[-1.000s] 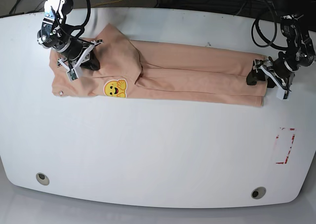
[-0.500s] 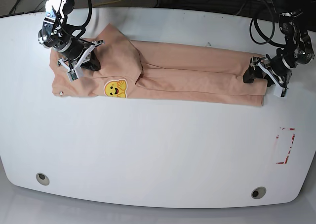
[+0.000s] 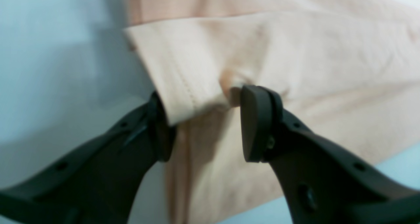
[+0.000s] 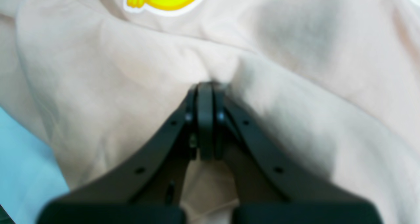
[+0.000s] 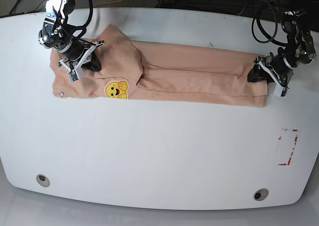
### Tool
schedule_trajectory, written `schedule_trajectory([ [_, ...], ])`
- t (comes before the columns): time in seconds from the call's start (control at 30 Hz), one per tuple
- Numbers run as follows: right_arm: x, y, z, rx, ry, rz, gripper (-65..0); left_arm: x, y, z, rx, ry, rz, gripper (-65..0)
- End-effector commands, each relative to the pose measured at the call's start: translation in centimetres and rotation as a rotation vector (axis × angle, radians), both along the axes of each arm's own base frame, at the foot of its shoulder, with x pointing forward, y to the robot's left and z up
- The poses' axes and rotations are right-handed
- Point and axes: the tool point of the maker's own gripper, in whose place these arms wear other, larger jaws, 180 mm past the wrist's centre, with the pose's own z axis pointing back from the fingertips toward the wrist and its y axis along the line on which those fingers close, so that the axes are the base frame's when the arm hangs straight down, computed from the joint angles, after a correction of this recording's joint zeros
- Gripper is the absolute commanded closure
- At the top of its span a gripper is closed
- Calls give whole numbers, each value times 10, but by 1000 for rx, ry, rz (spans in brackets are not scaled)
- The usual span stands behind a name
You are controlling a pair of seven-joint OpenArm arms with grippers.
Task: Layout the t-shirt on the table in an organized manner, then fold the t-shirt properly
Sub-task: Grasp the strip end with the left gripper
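T-shirt (image 5: 189, 79) hem between parted left end effector (image 3: 200, 125); right end effector (image 4: 205, 89) pinches fabric.

The left arm reaches down at the far right of the base view, its black cables looping above the wrist. The left tool (image 3: 200, 122) has its two dark fingers parted, with a folded hem of the t-shirt (image 3: 262, 53) between them. The right arm leans in from the upper left corner. The right tool (image 4: 205, 86) is pinched tight, fingers pressed together on a bunch of cloth.
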Motion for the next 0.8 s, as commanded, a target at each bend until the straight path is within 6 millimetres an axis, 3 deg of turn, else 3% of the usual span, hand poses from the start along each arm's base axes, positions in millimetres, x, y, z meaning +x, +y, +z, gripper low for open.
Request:
schedule_trajectory([
  [0.0,-20,-13,-18,-93,117,13,0,-10,-5,-10,27,59,-42,-288],
  [0.43,-22,-13,-19,-93,122,13,0,-8,-7,-8,24,52,-43,-272],
  [0.57,-22,-13,-19,-93,122,13,0,-7,-7,-8,24,49,-43,-173],
  [0.67,-22,-13,-19,-93,122,13,0,-4,-8,-3,33,32,-46,-27],
  [0.7,-22,-13,-19,-91,120,13,0,-2,-8,1,36,20,-49,-4],
  [0.77,-22,-13,-19,-91,120,13,0,2,-9,8,43,-2,-53,-26],
])
